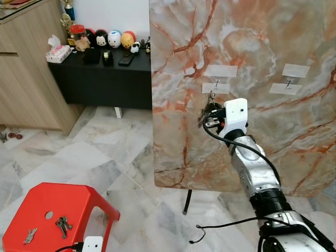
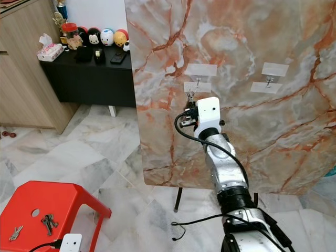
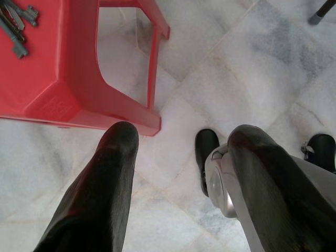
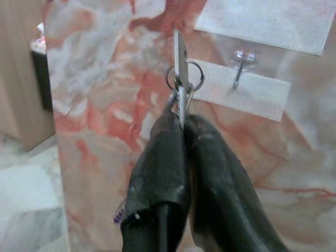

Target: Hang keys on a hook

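Note:
My right gripper (image 1: 211, 109) is raised against the marble board (image 1: 252, 47) and is shut on a set of keys (image 4: 181, 79), whose ring and blade stick up past the fingertips. The keys sit just below and beside the left clear hook (image 4: 240, 65), which is taped to the board; the ring is not on it. A second taped hook (image 1: 289, 82) is further right. Two more key sets (image 1: 64, 226) lie on the red stool (image 1: 52, 197). My left gripper (image 3: 178, 152) hangs open over the floor beside that stool.
A black low cabinet (image 1: 100, 73) with toys and a tissue pack stands at the back left, next to a wooden cupboard (image 1: 26, 68). A black cable (image 1: 220, 227) hangs from my right arm above the marble floor.

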`<state>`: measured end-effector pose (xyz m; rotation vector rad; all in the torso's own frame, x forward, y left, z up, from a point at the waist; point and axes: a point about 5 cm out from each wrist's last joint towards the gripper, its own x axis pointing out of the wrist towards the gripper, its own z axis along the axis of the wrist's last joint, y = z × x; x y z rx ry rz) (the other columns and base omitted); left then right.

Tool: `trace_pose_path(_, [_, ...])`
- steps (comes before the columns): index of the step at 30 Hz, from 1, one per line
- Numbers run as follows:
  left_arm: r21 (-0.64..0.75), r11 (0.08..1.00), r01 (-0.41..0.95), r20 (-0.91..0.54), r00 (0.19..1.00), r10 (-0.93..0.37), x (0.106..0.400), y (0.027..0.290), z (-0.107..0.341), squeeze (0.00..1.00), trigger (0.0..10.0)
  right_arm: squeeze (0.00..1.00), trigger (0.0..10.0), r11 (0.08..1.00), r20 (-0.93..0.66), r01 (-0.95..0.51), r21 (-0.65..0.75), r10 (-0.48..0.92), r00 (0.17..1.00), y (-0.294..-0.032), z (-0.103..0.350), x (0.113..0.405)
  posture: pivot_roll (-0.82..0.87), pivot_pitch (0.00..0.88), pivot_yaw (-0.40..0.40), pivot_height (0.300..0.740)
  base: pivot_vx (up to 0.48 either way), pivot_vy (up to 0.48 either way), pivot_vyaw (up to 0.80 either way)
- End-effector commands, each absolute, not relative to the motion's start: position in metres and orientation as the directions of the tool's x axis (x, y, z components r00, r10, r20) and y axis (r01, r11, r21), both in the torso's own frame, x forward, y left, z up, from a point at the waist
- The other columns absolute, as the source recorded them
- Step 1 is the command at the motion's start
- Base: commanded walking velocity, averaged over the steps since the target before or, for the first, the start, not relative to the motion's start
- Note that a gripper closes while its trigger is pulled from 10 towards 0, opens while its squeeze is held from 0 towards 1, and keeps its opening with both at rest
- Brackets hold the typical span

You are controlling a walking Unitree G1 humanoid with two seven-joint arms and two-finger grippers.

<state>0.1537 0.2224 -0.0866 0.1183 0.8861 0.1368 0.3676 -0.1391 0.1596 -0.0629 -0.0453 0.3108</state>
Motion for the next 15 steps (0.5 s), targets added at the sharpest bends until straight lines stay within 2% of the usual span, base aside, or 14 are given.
trace_pose_path(1, [0.15,0.986,-0.065,-0.769,0.619,0.158,0.153,0.219,-0.088,0.0,10.0,0.0,10.0,0.933,0.058,-0.356,-0.058,0.36,0.931,-0.145,0.17,0.367,0.06,0.041,-0.043,0.737,0.0,0.0,0.0])
trace_pose_path(4, [0.15,0.987,-0.063,-0.77,0.619,0.156,0.153,0.219,-0.088,0.0,10.0,0.0,10.0,0.894,0.053,-0.447,-0.036,0.448,0.892,-0.154,0.173,0.365,0.06,0.038,-0.044,0.737,0.0,0.0,0.0])
trace_pose_path(9, [0.151,0.986,-0.065,-0.769,0.62,0.158,0.154,0.219,-0.088,0.0,10.0,0.0,10.0,0.855,0.069,-0.517,0.038,0.514,0.855,-0.169,0.177,0.362,0.06,0.037,-0.047,0.737,0.0,0.0,0.0])
trace_pose_path(15, [0.151,0.986,-0.067,-0.768,0.62,0.16,0.154,0.219,-0.087,0.0,10.0,0.0,10.0,0.805,0.077,-0.592,0.041,0.588,0.805,-0.19,0.18,0.355,0.06,0.033,-0.044,0.737,0.0,0.0,0.0])
